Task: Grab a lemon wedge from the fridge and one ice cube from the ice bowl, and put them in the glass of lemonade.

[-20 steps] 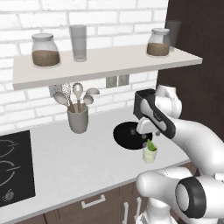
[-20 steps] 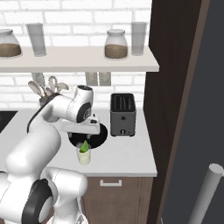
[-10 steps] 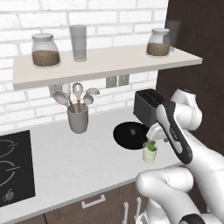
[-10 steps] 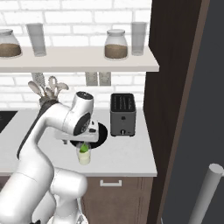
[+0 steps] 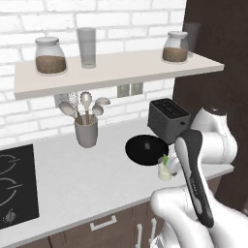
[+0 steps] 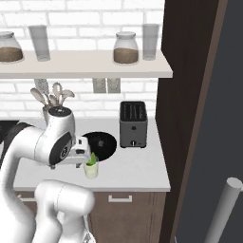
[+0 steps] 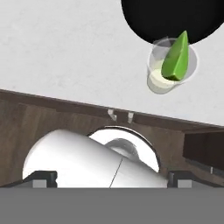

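Gripper [image 6: 81, 153] jaws spread wide, empty, we hover beside the small clear lemonade glass [image 5: 165, 169], green-yellow lemon wedge [image 7: 176, 59] inside, close to the glossy black ice bowl [image 5: 146, 148]. Our swing could topple it.

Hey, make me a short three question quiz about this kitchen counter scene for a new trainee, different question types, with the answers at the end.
1. True or false: the green lemon wedge already sits in the small clear glass of lemonade.
2. Multiple choice: on the white counter, the round glossy black ice bowl lies nearest to which? A, the dark grey toaster; B, the black cooktop; C, the grey utensil holder.
3. Fill in: the robot's two-finger gripper is ___ and holds nothing.

Key: 1 true; 2 A; 3 open.
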Controlling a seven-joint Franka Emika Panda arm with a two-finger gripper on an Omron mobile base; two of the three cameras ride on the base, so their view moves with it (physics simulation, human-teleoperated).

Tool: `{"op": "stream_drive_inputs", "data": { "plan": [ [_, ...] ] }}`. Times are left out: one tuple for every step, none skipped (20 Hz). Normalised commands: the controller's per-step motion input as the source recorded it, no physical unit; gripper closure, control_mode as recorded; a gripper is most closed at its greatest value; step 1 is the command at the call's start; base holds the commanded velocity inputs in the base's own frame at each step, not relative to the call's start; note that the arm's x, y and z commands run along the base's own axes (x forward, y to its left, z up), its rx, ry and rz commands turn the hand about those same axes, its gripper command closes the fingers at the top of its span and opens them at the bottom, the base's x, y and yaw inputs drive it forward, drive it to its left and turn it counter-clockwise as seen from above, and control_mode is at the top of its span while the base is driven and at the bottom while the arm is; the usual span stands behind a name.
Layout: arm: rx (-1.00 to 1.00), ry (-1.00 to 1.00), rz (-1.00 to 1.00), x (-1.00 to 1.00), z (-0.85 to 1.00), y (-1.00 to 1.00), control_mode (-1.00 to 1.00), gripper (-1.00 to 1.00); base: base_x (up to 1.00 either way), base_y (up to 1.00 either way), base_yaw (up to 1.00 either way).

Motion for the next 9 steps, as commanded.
{"op": "stream_drive_inputs", "data": {
  "plan": [
    [-0.17, 0.00, 0.00, -0.54, 0.28, 0.39, -1.00, -1.00, 0.00, 0.00, 0.00],
    [-0.13, 0.00, 0.00, -0.66, 0.31, 0.41, -1.00, -1.00, 0.00, 0.00, 0.00],
    [-0.14, -0.02, 0.00, -0.47, 0.46, 0.36, -1.00, -1.00, 0.00, 0.00, 0.00],
    [-0.12, -0.03, -0.03, -0.49, 0.57, 0.34, -1.00, -1.00, 0.00, 0.00, 0.00],
    [-0.09, -0.07, -0.05, -0.40, 0.59, 0.29, -1.00, -1.00, 0.00, 0.00, 0.00],
    [0.00, -0.10, -0.08, -0.41, 0.59, 0.11, -1.00, -1.00, 0.00, 0.00, 0.00],
    [0.00, -0.12, -0.10, -0.26, 0.59, 0.01, -1.00, -1.00, 0.00, 0.00, 0.00],
    [0.00, -0.13, -0.13, -0.17, 0.62, 0.00, -1.00, -1.00, 0.00, 0.00, 0.00],
    [0.01, -0.12, -0.14, -0.19, 0.67, 0.00, -1.00, -1.00, 0.00, 0.00, 0.00]
  ]
}}
